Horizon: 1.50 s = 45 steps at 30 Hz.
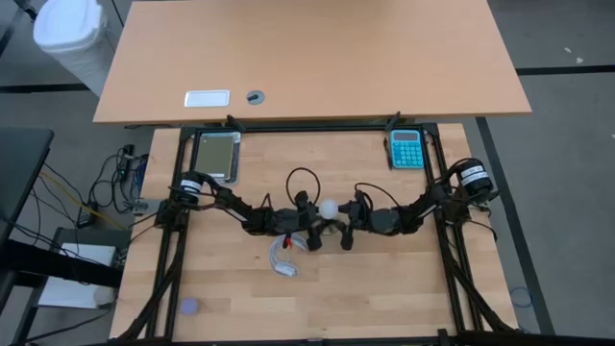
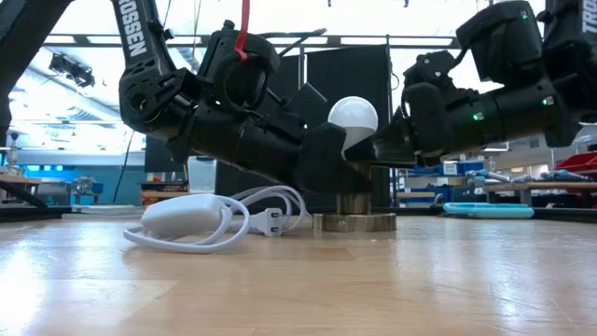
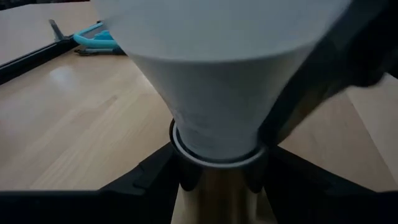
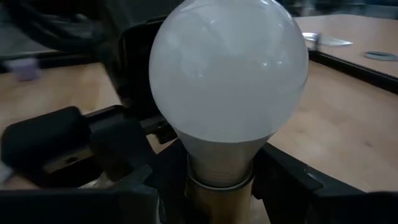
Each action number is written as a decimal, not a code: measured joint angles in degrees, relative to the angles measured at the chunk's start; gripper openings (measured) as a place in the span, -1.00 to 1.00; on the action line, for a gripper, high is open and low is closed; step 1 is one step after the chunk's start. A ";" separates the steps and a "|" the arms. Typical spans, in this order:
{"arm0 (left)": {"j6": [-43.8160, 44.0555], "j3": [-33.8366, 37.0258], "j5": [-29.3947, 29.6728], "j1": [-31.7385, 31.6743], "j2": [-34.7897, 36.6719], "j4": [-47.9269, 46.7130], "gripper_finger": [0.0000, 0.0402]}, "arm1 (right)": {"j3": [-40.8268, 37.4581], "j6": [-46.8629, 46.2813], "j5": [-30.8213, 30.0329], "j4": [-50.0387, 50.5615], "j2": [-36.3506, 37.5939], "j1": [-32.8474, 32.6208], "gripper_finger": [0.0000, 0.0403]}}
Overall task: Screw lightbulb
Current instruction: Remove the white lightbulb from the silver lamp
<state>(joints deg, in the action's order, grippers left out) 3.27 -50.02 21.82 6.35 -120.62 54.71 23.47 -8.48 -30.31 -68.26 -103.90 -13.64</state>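
The white lightbulb (image 2: 353, 116) stands upright on a grey metal socket whose round base (image 2: 354, 222) rests on the wooden table at its middle. From above, the lightbulb (image 1: 330, 207) shows between the two arms. My left gripper (image 1: 317, 227) comes in from the table's left and is shut on the socket's stem below the bulb. My right gripper (image 1: 343, 223) comes in from the table's right and is shut on the lightbulb's narrow lower end. In the right wrist view the frosted globe (image 4: 229, 68) fills the picture. My left gripper pinches the socket's metal stem (image 3: 217, 196) just under the bulb's collar, one finger (image 3: 155, 171) on each side. The fingers come nearly level from the table's left. The socket stands upright, its base on the table. My right gripper has the lightbulb's neck, by its collar (image 4: 219, 177), between its two fingers (image 4: 277, 180). The fingers come nearly level from the table's right. The bulb stands upright on the socket. The very touch is partly hidden by the fingers themselves.
A white cable with a switch (image 2: 187, 220) lies coiled on the table just left of the socket, also in the high view as the cable (image 1: 285, 258). A teal calculator (image 1: 405, 149) and a metal tray (image 1: 217, 156) sit at the far edge. A small purple thing (image 1: 189, 307) lies near left.
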 joint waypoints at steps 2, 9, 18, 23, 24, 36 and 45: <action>-1.00 -0.01 -0.15 0.03 0.00 -0.20 0.05 | -1.55 0.77 4.32 -2.29 0.00 1.41 -0.14; -1.68 -0.02 -4.24 0.02 0.00 -0.27 0.05 | -4.76 4.70 20.25 -6.45 0.13 6.51 -0.14; -5.10 -0.02 -9.96 0.02 -0.02 -0.34 0.05 | -4.93 7.40 41.41 -6.07 0.08 13.43 -0.14; -7.41 -0.02 -13.07 0.02 -0.02 -0.32 0.05 | -4.95 6.90 51.87 -5.14 0.02 16.97 -0.14; -7.73 -0.02 -13.21 0.02 -0.02 -0.32 0.05 | -4.99 6.47 53.80 -5.02 -0.05 17.62 -0.14; -6.93 -0.02 -11.91 0.02 -0.02 -0.36 0.05 | -8.03 -1.60 54.91 -2.59 0.06 22.49 -0.14; -4.53 -0.02 -8.22 -0.13 -0.02 -0.54 0.05 | -11.34 -2.20 20.56 -9.18 0.87 4.42 -0.13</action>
<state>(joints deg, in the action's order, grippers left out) -1.26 -50.04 13.60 6.22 -120.64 54.16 12.14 -10.67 -9.75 -77.44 -103.02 -9.23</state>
